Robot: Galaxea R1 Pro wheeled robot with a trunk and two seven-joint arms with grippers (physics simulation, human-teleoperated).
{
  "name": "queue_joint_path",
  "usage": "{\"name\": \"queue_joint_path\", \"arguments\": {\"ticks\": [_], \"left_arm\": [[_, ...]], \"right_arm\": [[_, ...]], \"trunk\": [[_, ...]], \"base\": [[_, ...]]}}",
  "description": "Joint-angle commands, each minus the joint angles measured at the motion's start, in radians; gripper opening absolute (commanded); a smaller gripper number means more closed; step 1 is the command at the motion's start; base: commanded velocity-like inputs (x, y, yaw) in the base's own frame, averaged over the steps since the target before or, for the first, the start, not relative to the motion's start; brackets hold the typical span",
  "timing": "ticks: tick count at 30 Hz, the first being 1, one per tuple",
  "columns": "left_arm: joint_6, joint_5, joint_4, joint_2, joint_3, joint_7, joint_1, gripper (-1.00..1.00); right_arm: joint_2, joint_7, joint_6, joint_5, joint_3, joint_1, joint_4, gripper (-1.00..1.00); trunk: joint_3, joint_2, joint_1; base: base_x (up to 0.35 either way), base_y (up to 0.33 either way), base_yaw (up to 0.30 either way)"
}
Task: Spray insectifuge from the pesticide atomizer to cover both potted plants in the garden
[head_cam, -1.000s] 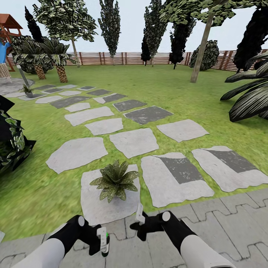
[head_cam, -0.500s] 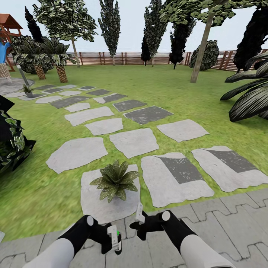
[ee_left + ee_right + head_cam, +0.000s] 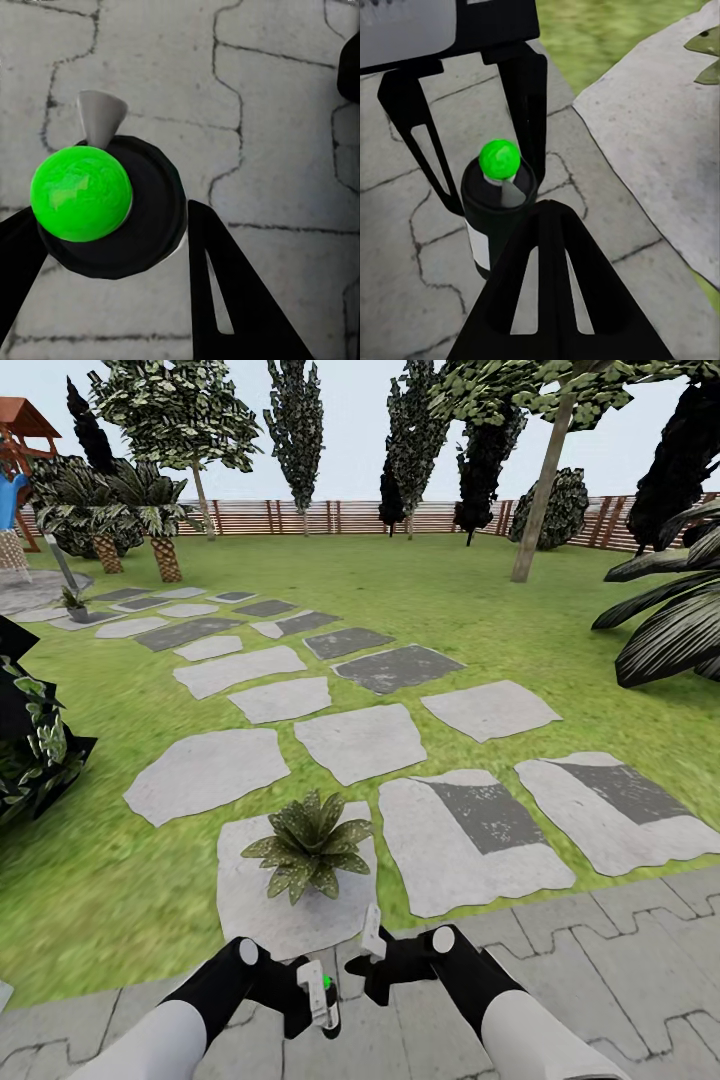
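The pesticide atomizer (image 3: 322, 1000) is clamped in the left hand (image 3: 318, 1008); the 12 o'clock potted plant (image 3: 308, 847) seems already speckled, spraying apparently unfinished.

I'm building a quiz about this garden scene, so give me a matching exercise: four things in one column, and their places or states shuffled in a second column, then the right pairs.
Column one:
1. pesticide atomizer
2. potted plant
3. right pincer
4. wooden fence

Column two:
A. on a grey stepping stone
B. at the far edge of the lawn
C. between the left pincer's fingers, over the paving
D. holding nothing, close beside the atomizer

Pairs: 1-C, 2-A, 3-D, 4-B
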Motion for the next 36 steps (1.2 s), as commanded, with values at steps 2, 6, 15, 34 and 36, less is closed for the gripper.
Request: {"name": "queue_joint_path", "arguments": {"ticks": [2, 6, 15, 34, 36], "left_arm": [[-0.016, -0.008, -0.001, -0.001, 0.004, -0.002, 0.000, -1.00], [-0.035, 0.019, -0.001, -0.003, 0.004, -0.002, -0.001, -1.00], [-0.036, 0.061, -0.003, -0.015, 0.004, -0.003, -0.002, -1.00], [-0.037, 0.089, -0.003, -0.033, 0.004, -0.009, -0.002, -1.00], [-0.037, 0.090, -0.002, -0.030, 0.004, -0.010, -0.002, -1.00]], "right_arm": [[0.000, 0.001, -0.004, 0.007, 0.001, -0.001, -0.001, -1.00], [0.000, 0.001, -0.004, 0.007, 0.000, -0.001, -0.001, -1.00], [0.000, 0.001, -0.005, 0.007, 0.000, 0.000, -0.001, -1.00], [0.000, 0.001, -0.005, 0.007, 0.000, 0.000, 0.000, -1.00], [0.000, 0.001, -0.005, 0.007, 0.000, -0.001, 0.000, -1.00]], "trunk": [[-0.001, 0.000, 0.000], [-0.001, 0.000, 0.000], [-0.001, 0.000, 0.000], [-0.001, 0.000, 0.000], [-0.001, 0.000, 0.000]], "base": [[0.000, 0.000, 0.000], [0.000, 0.000, 0.000], [0.000, 0.000, 0.000], [0.000, 0.000, 0.000], [0.000, 0.000, 0.000]]}}
